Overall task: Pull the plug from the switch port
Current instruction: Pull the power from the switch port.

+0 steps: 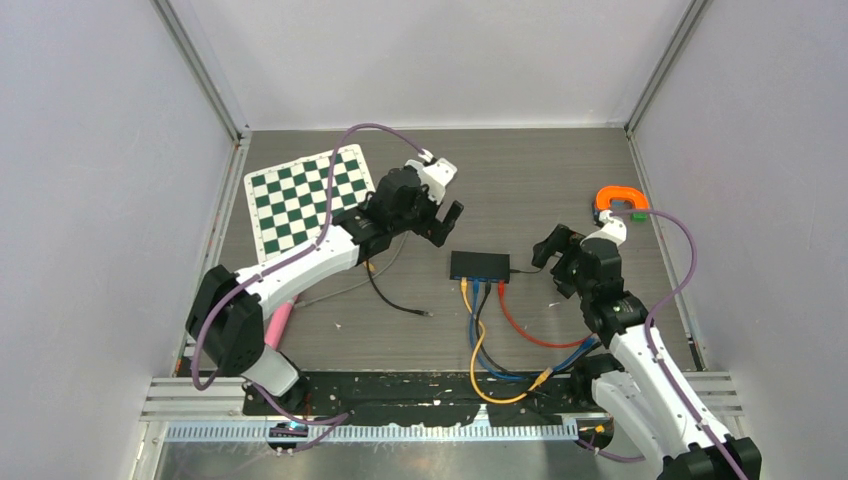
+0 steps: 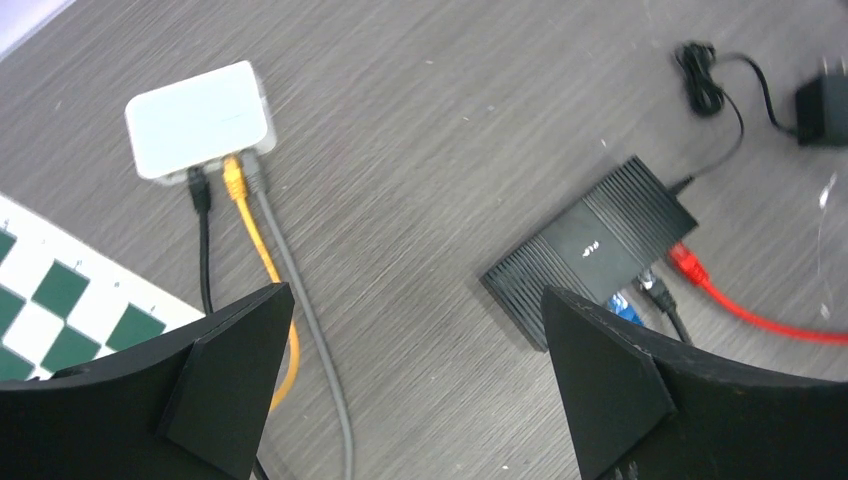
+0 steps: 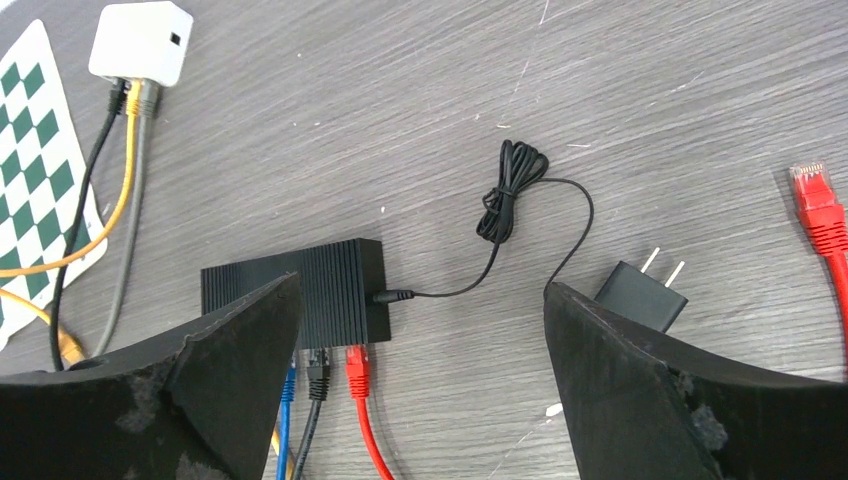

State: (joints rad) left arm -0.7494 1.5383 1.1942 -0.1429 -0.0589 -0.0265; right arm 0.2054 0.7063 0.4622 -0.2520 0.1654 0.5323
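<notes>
**Near field.** A red patch cable (image 1: 515, 320) and its neighbours trail from the arm bases across the grey wood-grain worktop (image 1: 560, 180) towards the switch.

**Centre.** The black ribbed plastic network switch (image 1: 480, 265) lies flat at mid-worktop, between the two arms. Its near face carries a row of seated plugs. From left to right these are the yellow plug (image 1: 465, 286), the blue plug (image 3: 288, 385), the black plug (image 3: 318, 362) and the red moulded plug (image 3: 357, 362). A thin black power lead (image 3: 440, 292) enters the right end of the switch.

**Arms.** The left fingers (image 2: 230, 380) hang just left of and beyond the switch. The right fingers (image 3: 240, 370) hang just to its right. Both pairs are spread wide and hold nothing.

**Handling (judged).**
- A plug is small, light and rigid, and is probably held in by a latch tab.
- Its cable is limp and makes a poor handle.
- The best hold is across the moulded body, directly behind the port.
- The red plug has a free right flank, so it looks the most accessible.
- The switch seems light enough to slide when a plug is pulled, so it may need pinning.

**Far field.** A white square plastic box (image 3: 140, 40) with its own cables sits at the left. A green-and-white chequered mat (image 1: 305, 195) lies at the far left. An orange horseshoe-shaped object (image 1: 620, 200) lies at the far right.
</notes>
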